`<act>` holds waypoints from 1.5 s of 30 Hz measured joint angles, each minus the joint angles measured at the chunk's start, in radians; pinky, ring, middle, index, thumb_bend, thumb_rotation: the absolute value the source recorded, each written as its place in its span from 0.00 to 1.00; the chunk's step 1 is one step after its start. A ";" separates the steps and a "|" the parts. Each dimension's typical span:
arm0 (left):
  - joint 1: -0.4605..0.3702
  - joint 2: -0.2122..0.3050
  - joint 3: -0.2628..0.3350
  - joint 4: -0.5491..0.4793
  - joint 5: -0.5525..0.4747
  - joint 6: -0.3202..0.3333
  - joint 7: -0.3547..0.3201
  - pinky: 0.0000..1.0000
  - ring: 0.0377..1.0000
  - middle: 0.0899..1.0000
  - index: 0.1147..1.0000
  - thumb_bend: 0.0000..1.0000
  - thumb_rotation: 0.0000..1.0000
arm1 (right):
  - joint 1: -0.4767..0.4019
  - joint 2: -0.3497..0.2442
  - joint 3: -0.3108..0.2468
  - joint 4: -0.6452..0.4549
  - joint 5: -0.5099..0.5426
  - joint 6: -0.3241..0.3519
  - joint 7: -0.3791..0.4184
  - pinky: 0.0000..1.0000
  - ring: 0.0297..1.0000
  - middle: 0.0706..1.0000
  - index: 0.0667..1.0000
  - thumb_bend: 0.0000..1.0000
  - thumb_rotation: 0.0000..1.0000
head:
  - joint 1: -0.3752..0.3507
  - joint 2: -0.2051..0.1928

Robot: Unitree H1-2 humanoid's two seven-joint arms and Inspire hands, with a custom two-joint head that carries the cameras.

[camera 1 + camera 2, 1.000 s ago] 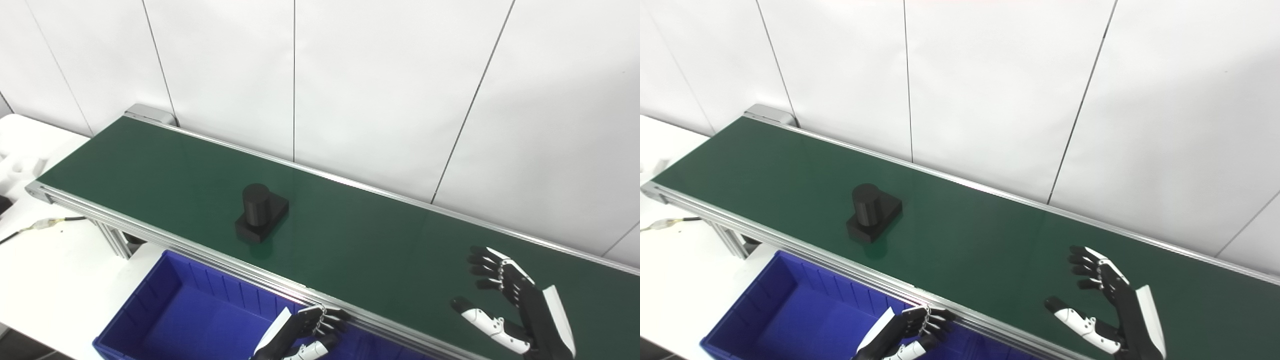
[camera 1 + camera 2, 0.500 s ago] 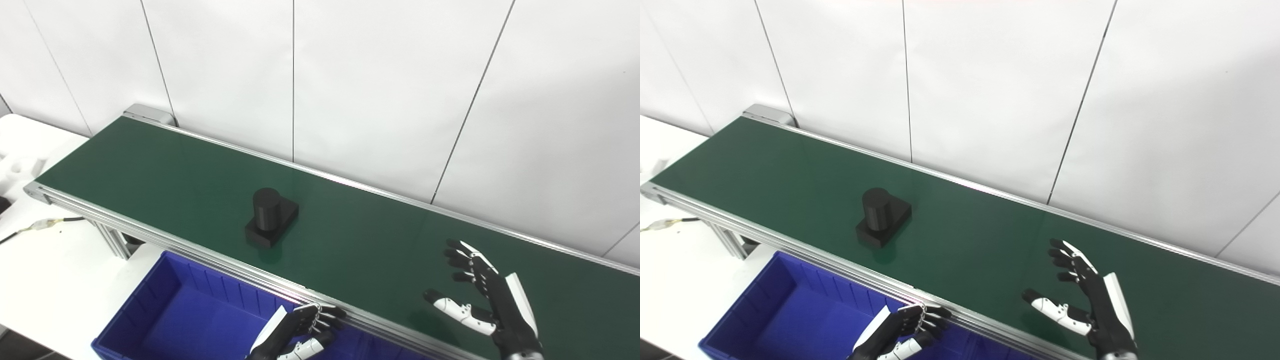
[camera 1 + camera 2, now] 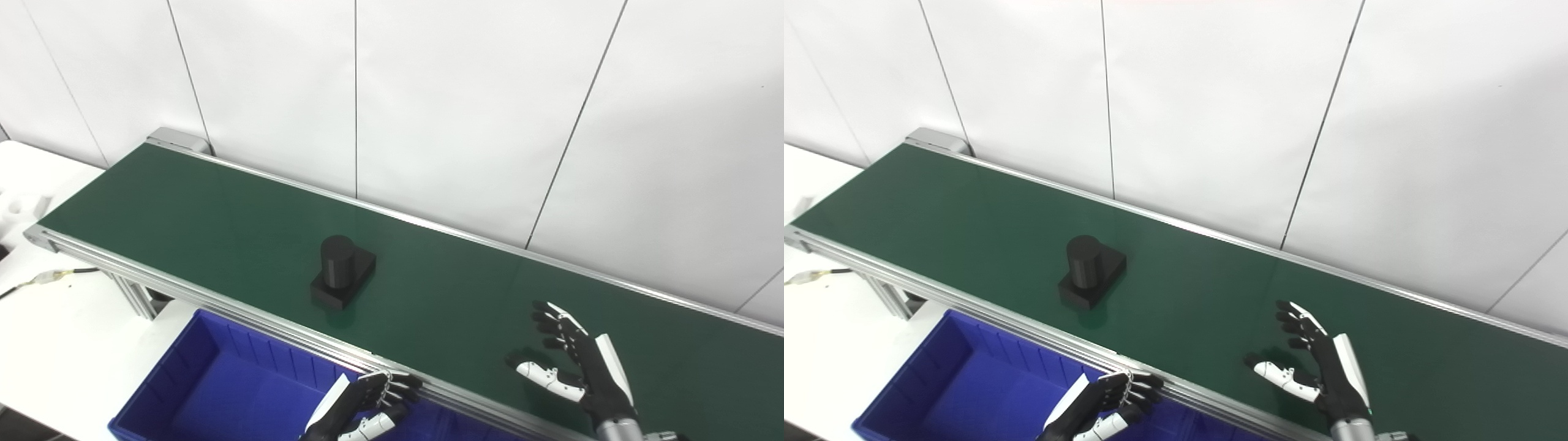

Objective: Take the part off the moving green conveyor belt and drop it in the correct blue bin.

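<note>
Left eye view shows the right hand [image 3: 579, 370] over the green belt [image 3: 184, 214], its fingers [image 3: 551, 318] spread apart and holding nothing. The left hand [image 3: 367, 407] waits above the blue bin [image 3: 184, 386], fingers curled, empty. The black part [image 3: 342, 278] stands on the belt surface, well apart from both. It looks rigid and probably light; I would grasp the upright cylinder, not the flat base.
</note>
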 measured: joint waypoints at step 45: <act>-0.007 -0.012 -0.013 0.013 0.014 0.000 0.018 0.51 0.57 0.63 0.68 0.71 0.87 | -0.132 0.084 0.064 0.158 -0.065 -0.062 -0.021 0.80 0.83 0.81 0.84 0.68 0.40 | 0.014 0.000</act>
